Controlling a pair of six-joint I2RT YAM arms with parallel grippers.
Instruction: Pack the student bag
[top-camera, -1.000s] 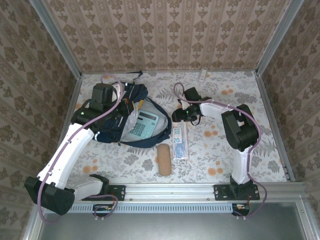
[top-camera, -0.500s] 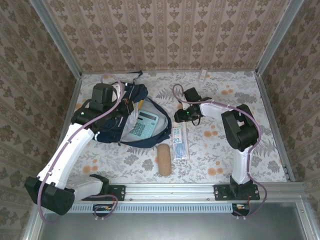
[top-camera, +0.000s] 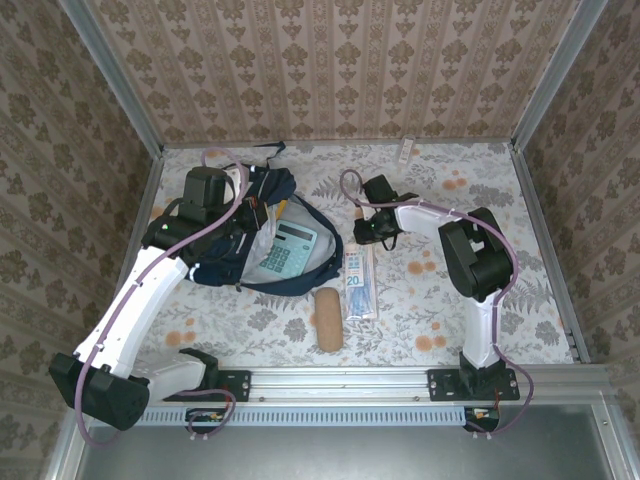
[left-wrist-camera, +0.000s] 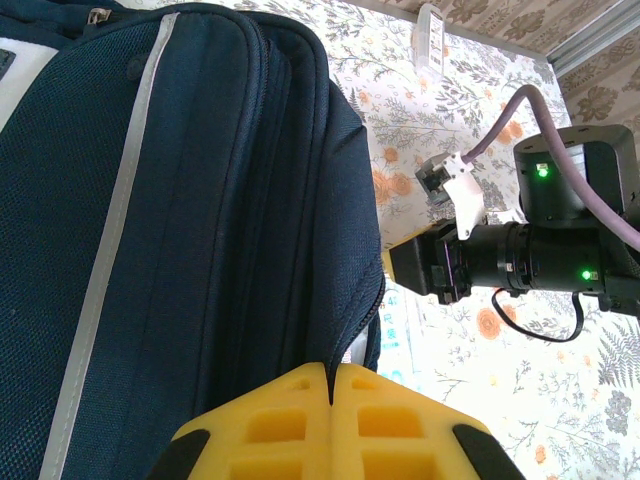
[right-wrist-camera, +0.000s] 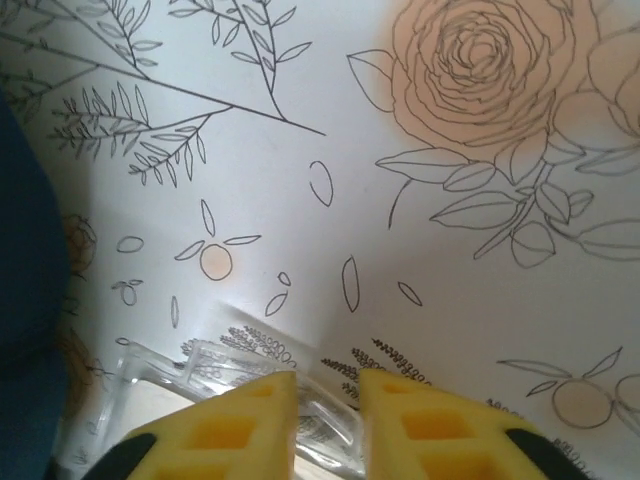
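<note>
The student bag (top-camera: 275, 185), a large navy-blue fabric backpack with pale reflective stripes, lies open at the far left of the floral-print tabletop (top-camera: 450, 290). A teal calculator (top-camera: 290, 247) sits in its grey-lined mouth, and the left gripper (left-wrist-camera: 330, 385) has its yellow jaws pressed together on the zipper edge. Just right of the bag lie a clear plastic packet (top-camera: 360, 285) labelled "20" and a tan oblong pouch (top-camera: 328, 318); the right gripper (right-wrist-camera: 328, 385) sits at the packet's far end, jaws a sliver apart, and whether they hold it cannot be told.
</note>
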